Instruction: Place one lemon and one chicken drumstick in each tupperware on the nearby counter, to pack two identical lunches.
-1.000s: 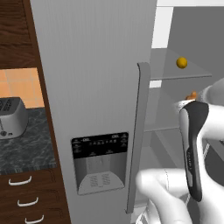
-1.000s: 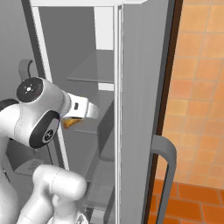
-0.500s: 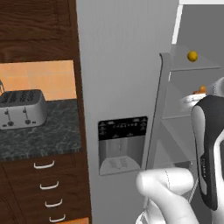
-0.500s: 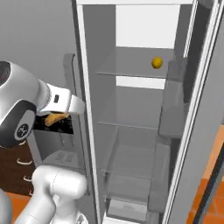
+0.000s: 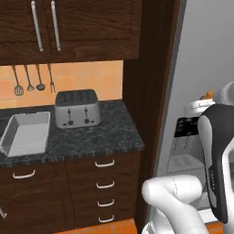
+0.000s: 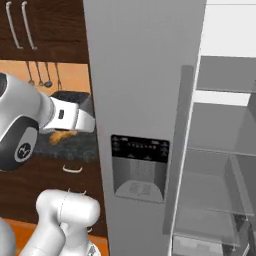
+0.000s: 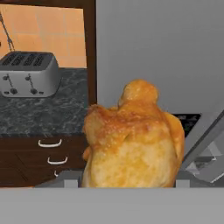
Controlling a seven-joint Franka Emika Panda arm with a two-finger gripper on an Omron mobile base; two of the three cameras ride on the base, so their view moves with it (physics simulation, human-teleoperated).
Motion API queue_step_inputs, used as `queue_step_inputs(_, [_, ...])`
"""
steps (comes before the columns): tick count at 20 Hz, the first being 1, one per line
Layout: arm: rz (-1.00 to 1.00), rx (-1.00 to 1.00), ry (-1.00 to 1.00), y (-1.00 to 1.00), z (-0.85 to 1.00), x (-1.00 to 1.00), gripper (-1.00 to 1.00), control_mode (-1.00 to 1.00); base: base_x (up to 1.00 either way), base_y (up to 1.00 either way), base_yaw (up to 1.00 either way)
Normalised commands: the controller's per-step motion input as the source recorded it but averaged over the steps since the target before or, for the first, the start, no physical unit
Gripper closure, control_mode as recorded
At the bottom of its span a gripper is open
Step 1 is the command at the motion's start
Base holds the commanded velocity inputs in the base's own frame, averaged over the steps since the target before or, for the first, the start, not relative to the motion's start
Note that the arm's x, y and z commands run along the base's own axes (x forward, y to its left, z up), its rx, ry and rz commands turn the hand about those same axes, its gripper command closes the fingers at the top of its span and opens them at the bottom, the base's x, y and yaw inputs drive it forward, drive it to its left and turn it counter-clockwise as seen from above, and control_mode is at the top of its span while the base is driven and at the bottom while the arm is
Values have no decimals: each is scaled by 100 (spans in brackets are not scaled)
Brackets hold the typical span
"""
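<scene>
The gripper (image 7: 131, 183) was seen closed on the chicken drumstick (image 7: 132, 140), which was held up in the air in front of the grey fridge door (image 6: 145, 75). In the right base view the drumstick (image 6: 62, 135) was seen just beyond the wrist. The counter (image 5: 91, 137) lay to the left, beyond a dark wooden panel; a silver toaster (image 5: 77, 109) and a grey tray (image 5: 27, 133) were set on it.

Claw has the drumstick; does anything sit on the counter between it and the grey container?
The toaster does: on the counter it stands between the fridge side, where the claw holds the chicken drumstick, and the container at the far left.
</scene>
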Motion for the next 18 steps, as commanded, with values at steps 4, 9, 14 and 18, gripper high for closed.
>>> queue_step_inputs(4, [0,0,0,0,0,0,100,100,-16,100,0])
queue_step_inputs(9, [0,0,0,0,0,0,100,100,0,100,1])
queue_step_inputs(14, [0,0,0,0,0,0,100,100,7,100,2])
queue_step_inputs(18, [0,0,0,0,0,0,100,100,66,100,6])
